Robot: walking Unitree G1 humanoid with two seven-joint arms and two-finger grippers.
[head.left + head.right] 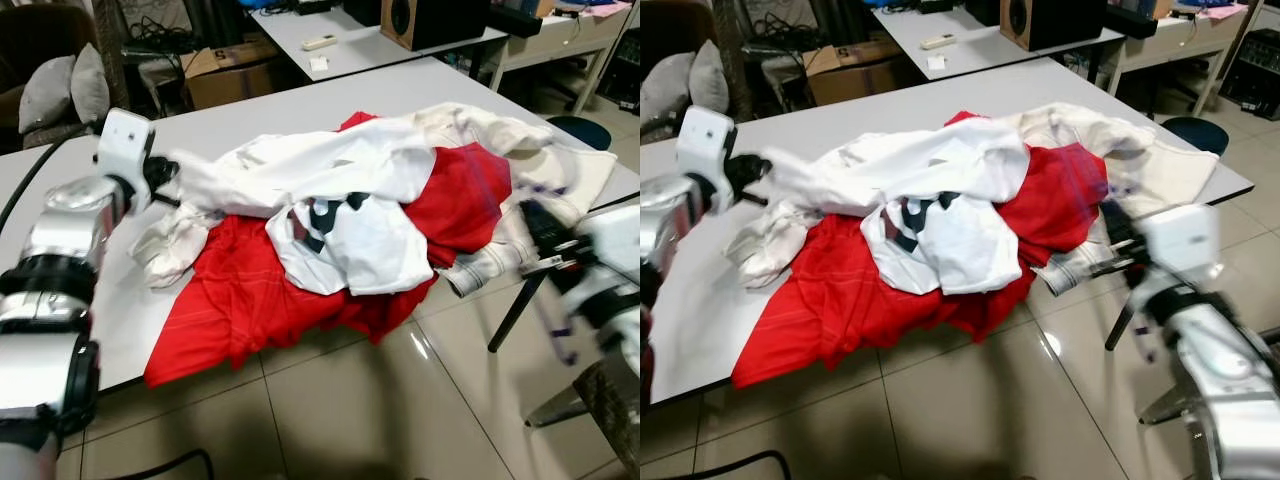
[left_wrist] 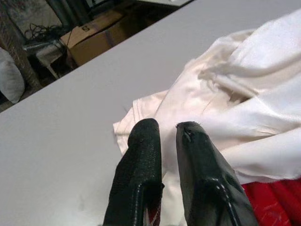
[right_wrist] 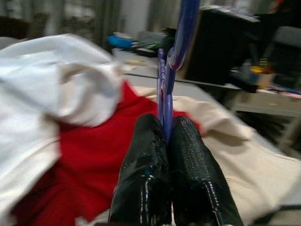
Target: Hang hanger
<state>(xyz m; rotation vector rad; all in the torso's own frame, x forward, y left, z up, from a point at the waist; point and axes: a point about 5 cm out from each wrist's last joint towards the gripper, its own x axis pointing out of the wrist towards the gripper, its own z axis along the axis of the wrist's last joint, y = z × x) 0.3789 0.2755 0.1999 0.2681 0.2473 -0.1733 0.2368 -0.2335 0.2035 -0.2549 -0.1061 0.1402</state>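
You have two black two-fingered claws here: the left claw (image 1: 165, 175) at the left edge of the frame, the right claw (image 1: 540, 235) at the right. One blue-purple plastic hanger (image 3: 171, 61) sits pinched in the right one. Mid-frame, one large grey desk (image 1: 330, 95) carries one heap of red and white garments (image 1: 350, 220). At the upper left you can count two grey cushions (image 1: 65, 85), and one brown cardboard box (image 1: 230, 70).

Your two head views look forward and down on the clothes pile (image 1: 340, 230) from close by, sharing nearly everything. Each wrist view looks along its fingers, right against that pile.
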